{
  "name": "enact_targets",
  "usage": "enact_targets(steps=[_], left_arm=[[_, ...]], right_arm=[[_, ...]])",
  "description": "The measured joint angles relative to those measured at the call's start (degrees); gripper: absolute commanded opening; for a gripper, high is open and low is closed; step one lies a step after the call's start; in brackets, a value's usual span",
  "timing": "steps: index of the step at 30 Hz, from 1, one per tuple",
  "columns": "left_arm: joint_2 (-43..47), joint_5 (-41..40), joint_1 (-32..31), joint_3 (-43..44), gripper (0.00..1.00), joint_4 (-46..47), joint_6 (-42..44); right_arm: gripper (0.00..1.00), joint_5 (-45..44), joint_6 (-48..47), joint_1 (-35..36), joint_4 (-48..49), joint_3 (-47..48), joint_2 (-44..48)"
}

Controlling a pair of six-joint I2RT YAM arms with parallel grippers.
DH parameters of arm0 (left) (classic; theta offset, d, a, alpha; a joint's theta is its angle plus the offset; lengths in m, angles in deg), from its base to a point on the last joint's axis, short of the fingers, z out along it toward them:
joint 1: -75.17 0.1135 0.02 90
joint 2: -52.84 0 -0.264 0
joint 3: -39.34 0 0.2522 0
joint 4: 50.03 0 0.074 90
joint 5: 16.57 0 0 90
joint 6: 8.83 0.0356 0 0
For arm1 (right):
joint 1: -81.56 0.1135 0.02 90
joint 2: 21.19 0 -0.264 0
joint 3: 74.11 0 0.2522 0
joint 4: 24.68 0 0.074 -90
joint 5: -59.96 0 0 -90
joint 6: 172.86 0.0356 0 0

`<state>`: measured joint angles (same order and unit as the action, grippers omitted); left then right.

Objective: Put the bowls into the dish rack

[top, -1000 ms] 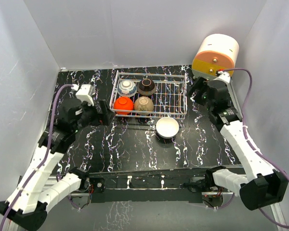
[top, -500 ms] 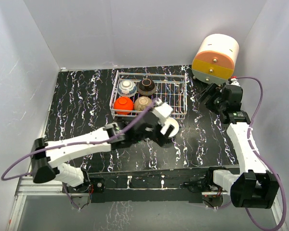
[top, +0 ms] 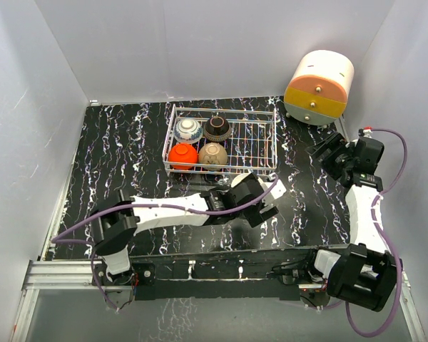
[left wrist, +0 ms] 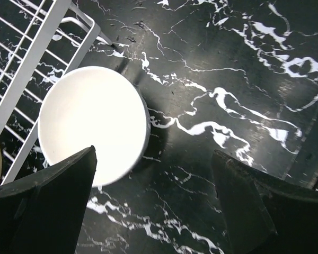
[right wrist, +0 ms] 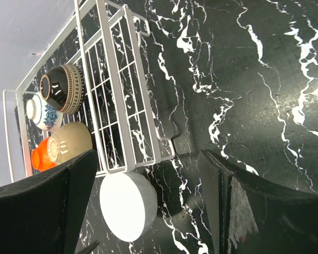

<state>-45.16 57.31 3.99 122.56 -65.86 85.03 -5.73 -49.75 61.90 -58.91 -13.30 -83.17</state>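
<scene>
Four bowls sit upside down in the white wire dish rack point(top: 257, 140): blue-and-white point(top: 188, 130), black point(top: 217, 128), red point(top: 182, 155) and tan point(top: 213, 154). The white bowl point(left wrist: 93, 124) stands upright on the table just outside the rack's near corner point(left wrist: 40, 58); my left arm hides part of it in the top view. My left gripper point(top: 262, 209) is open above the table, its left finger point(left wrist: 47, 203) overlapping the bowl's near rim. My right gripper point(top: 327, 152) is open and empty at the right. The right wrist view shows the white bowl point(right wrist: 128, 206) and the rack point(right wrist: 124, 106).
A cream-and-orange round drawer unit point(top: 319, 87) stands at the back right corner. White walls close in the black marbled table point(top: 128, 157) at the back and both sides. The right half of the rack floor holds no bowls.
My left arm has swung from the left side across to the middle and now hangs over the white bowl. My right arm has drawn back from the drawer unit toward the right edge.
</scene>
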Motion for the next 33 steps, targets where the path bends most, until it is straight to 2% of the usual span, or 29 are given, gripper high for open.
enact_targets(steps=[8, 12, 16, 19, 21, 22, 23, 25, 29, 31, 33], left_arm=[[-8.8, 6.1, 5.7, 4.3, 0.79, 1.9, 1.7], [-12.4, 7.8, 6.6, 7.5, 0.67, 1.6, 1.9], [-14.3, 9.7, 6.6, 7.9, 0.62, 1.6, 1.7], [-14.4, 10.6, 6.6, 7.5, 0.48, 1.6, 1.2], [-14.4, 11.0, 6.6, 7.3, 0.32, 1.6, 0.8], [-14.4, 11.1, 6.6, 7.3, 0.27, 1.6, 0.7], [-14.4, 11.2, 6.6, 7.3, 0.28, 1.6, 0.5], [-14.4, 11.4, 6.6, 7.3, 0.37, 1.7, 0.3], [-14.4, 11.6, 6.6, 7.0, 0.39, 1.9, -0.3], [-14.6, 11.6, 6.6, 6.4, 0.33, 2.1, -0.5], [-15.0, 11.4, 6.6, 5.9, 0.18, 2.3, -0.7]], right_arm=[[0.79, 4.2, 0.4, -0.8, 2.5, -0.8, -1.2], [0.79, 5.0, 0.9, -1.1, 3.6, -1.1, -1.9], [0.79, 5.7, 1.3, -1.5, 4.6, -1.8, -2.2], [0.79, 5.7, 1.5, -1.9, 4.8, -2.0, -2.3], [0.79, 5.9, 1.6, -2.1, 5.3, -2.0, -2.3], [0.79, 5.9, 1.6, -2.1, 5.5, -2.0, -2.3], [0.79, 5.9, 1.6, -2.2, 5.6, -2.0, -2.3], [0.79, 5.9, 1.7, -2.3, 5.7, -2.0, -2.3], [0.79, 6.1, 1.7, -2.5, 6.3, -3.1, -2.3], [0.79, 6.1, 1.7, -2.6, 6.4, -3.7, -2.3], [0.79, 6.2, 1.7, -2.6, 6.4, -4.0, -2.3]])
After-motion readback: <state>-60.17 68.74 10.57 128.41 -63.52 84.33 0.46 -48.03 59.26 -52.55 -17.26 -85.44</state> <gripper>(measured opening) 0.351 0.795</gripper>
